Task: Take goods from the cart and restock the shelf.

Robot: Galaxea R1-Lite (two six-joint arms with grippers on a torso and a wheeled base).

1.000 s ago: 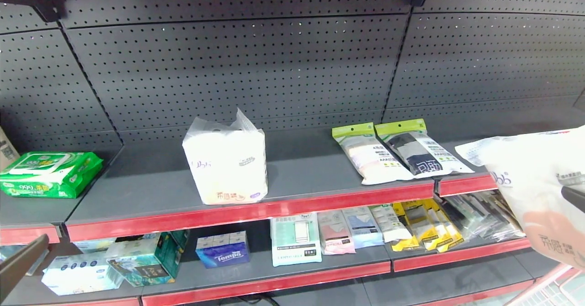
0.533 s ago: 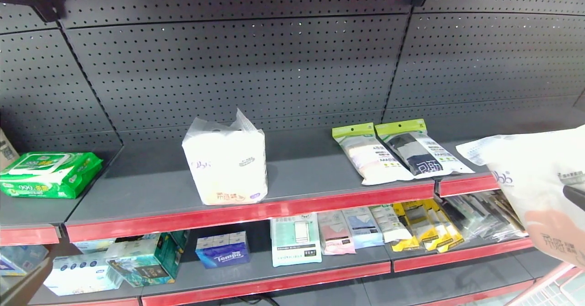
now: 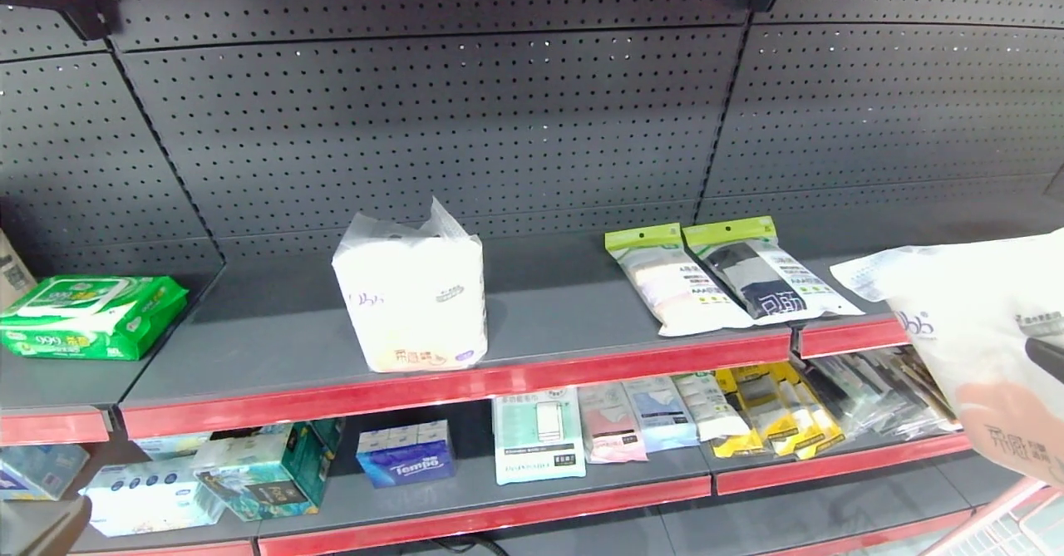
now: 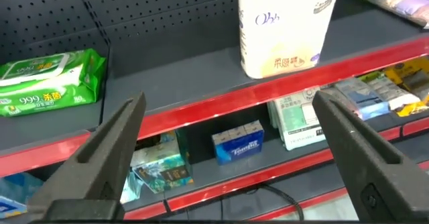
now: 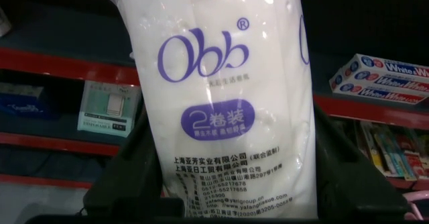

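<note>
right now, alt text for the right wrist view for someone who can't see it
A white pack stands clamped in the right tool, close to the camera. Behind it run dark shelves edged in red, with flat boxes on one.

Shop; red-edged pegboard shelves (image 3: 449, 386) of packaged goods (image 3: 539, 435)

The head camera faces the black pegboard shelf with red front rails (image 3: 449, 386) from mid distance, tilted slightly down. The left wrist camera looks between its dark fingers (image 4: 110, 160) from lower and nearer, sharing the standing white tissue pack (image 3: 411, 294) and green wet-wipe pack (image 3: 87, 317). The right wrist camera sits close against a white plastic-wrapped roll pack (image 5: 224, 103).
</note>
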